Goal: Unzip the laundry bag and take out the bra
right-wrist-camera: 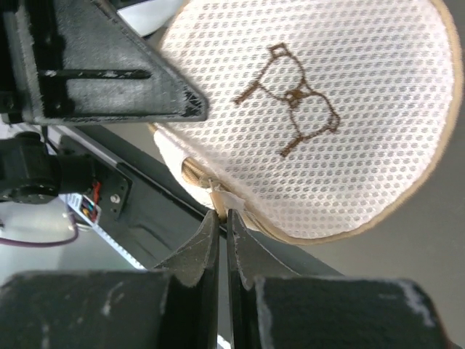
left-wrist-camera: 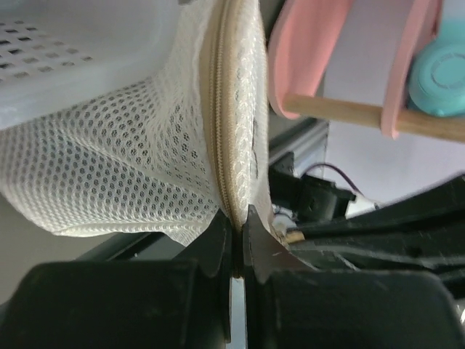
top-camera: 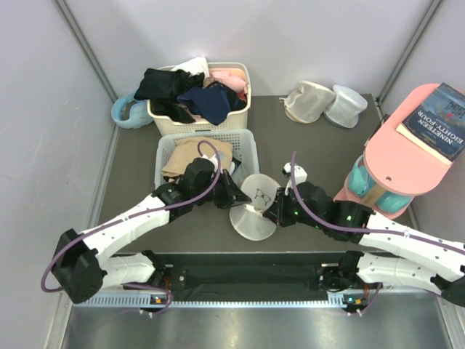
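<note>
the bag sat in the middle of the surface, just in front of the white basket, strung between both arms with its flat face tilted up. the left end effector was closed on the bag's rim, jaws pinching the seam right at the zip. the right end effector was closed too, nipping what looked like the little pale pull tab at the edge below the pictogram. the bra wasn't visible anywhere. it was presumably inside the bag, but the mesh didn't show it.

handling-wise, the bag looked light and floppy: soft mesh that caved and bunched where it was pinched rather than holding its drum shape. so the zip would probably only run with the fabric kept taut, one side anchoring the rim while the other dragged the tab around the curve. the tab was tiny and thin, so it could easily slip out of the jaws, and slack mesh could snag in the teeth. the corded rim looked like the firmest spot to hold, much better than open mesh. the bra would likely be soft and limp too, with straps prone to catching, so a cup or the band seemed a safer hold.
</note>
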{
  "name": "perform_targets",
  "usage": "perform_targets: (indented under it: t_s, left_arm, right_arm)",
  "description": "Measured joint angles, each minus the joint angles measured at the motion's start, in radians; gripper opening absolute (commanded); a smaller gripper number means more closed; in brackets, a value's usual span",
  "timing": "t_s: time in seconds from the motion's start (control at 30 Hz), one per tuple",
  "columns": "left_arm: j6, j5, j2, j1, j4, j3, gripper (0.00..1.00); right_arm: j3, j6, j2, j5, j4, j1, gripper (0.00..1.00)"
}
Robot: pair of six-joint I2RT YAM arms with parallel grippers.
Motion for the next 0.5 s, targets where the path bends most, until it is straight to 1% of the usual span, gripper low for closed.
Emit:
perform_targets:
  t_s: [0.1, 0.23, 0.43, 0.47, 0.5]
  left_arm:
    - [0.018, 0.063, -0.039, 0.047, -0.006, -0.015, 0.0]
    - [0.027, 0.095, -0.081, 0.131, -0.027, -0.054, 0.0]
    - [0.034, 0.091, -0.098, 0.134, -0.073, -0.057, 0.0]
    - [0.034, 0.08, -0.112, 0.134, -0.088, -0.057, 0.0]
    - [0.034, 0.067, -0.132, 0.134, -0.106, -0.057, 0.0]
  right_arm:
    - [0.003, 0.032, 0.003, -0.003, 0.005, 0.001, 0.0]
    - [0.018, 0.027, 0.028, 0.005, -0.097, 0.004, 0.0]
    - [0.019, 0.024, 0.046, -0.024, -0.099, 0.095, 0.0]
    - [0.019, 0.024, 0.046, -0.023, -0.099, 0.112, 0.01]
    - [0.021, 0.027, 0.046, -0.022, -0.099, 0.124, 0.04]
